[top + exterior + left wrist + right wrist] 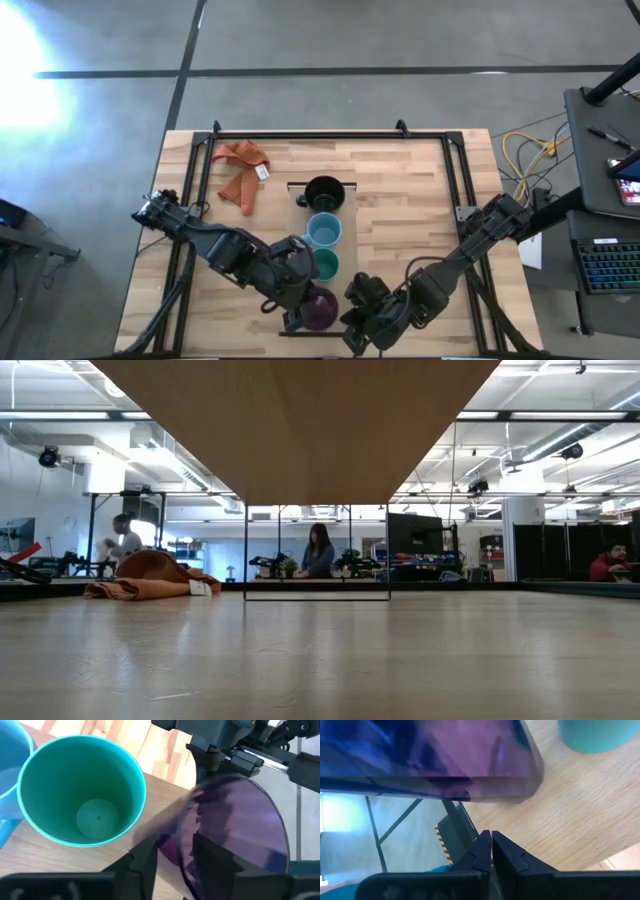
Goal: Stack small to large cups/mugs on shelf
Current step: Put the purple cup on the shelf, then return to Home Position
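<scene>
On the pale wooden shelf (350, 222) stand, in a row from far to near, a black mug (325, 192), a light blue mug (323, 231), a green cup (325, 264) and a translucent purple cup (320, 308). My left gripper (305, 312) is opening at the purple cup (235, 820) at the shelf's near end, next to the green cup (82, 795). My right gripper (352, 322) is shut and empty just right of the purple cup (445, 765); a small gap shows between them in the right wrist view. My left gripper is letting go of the purple cup's rim (181, 840) on the cup's left side. One finger (145, 865) is outside the wall and the other (215, 855) inside the cup. The fingers come slanting down from the table's left. Whether the cup's base rests on the shelf does not show.
An orange cloth (240, 170) lies on the tabletop at the far left, also in the low view (150, 575). A dark frame (300, 135) runs round the table. The shelf's underside (300, 420) hangs over the low view. People are in the room behind.
</scene>
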Action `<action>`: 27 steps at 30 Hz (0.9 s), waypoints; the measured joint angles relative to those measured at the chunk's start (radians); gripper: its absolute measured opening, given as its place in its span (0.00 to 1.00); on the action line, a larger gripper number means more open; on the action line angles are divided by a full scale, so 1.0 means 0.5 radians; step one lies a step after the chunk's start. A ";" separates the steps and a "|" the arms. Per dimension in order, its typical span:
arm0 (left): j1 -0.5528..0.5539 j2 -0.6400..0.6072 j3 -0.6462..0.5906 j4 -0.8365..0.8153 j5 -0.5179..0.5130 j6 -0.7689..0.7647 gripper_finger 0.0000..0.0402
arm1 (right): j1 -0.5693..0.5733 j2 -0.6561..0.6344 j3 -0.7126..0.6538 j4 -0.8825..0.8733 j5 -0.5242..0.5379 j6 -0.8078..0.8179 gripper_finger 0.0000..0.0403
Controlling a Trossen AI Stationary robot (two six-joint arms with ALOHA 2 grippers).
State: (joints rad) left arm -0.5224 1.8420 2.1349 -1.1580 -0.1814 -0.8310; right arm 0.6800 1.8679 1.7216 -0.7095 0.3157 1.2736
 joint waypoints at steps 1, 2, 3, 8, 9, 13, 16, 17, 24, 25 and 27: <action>0.000 0.000 0.000 0.000 0.000 0.000 0.28 | 0.000 0.000 -0.004 0.008 0.000 0.000 0.02; 0.000 0.000 0.000 -0.001 0.000 0.000 0.30 | 0.000 0.000 -0.007 0.015 0.001 0.000 0.02; 0.000 0.000 0.000 -0.001 0.000 0.000 0.32 | 0.001 0.000 -0.011 0.017 0.000 -0.001 0.02; 0.002 0.000 -0.002 0.011 0.001 0.001 0.33 | 0.001 0.000 -0.025 0.021 0.002 -0.005 0.02; 0.004 0.000 -0.002 0.028 0.001 0.004 0.33 | 0.001 0.000 -0.029 0.021 0.002 -0.005 0.02; 0.019 0.000 -0.003 0.072 -0.019 0.028 0.33 | 0.001 0.000 -0.041 0.023 0.002 0.000 0.02; 0.034 0.000 -0.016 0.068 -0.039 0.053 0.33 | 0.001 0.000 -0.043 0.022 0.003 0.001 0.02; 0.038 0.000 -0.018 0.066 -0.039 0.053 0.33 | 0.001 0.000 -0.043 0.022 0.003 0.001 0.02; 0.047 -0.032 -0.004 0.037 -0.033 0.053 0.33 | 0.001 -0.020 -0.041 0.019 0.004 -0.041 0.02; 0.047 -0.049 0.002 0.037 -0.031 0.053 0.33 | 0.001 -0.030 -0.032 0.004 0.007 -0.062 0.02; 0.047 -0.086 0.025 0.042 -0.031 0.053 0.33 | 0.001 -0.066 -0.020 -0.011 0.028 -0.117 0.02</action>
State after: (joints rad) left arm -0.4992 1.7987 2.1475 -1.1367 -0.1970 -0.8047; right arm 0.6804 1.8351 1.7117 -0.7151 0.3299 1.2149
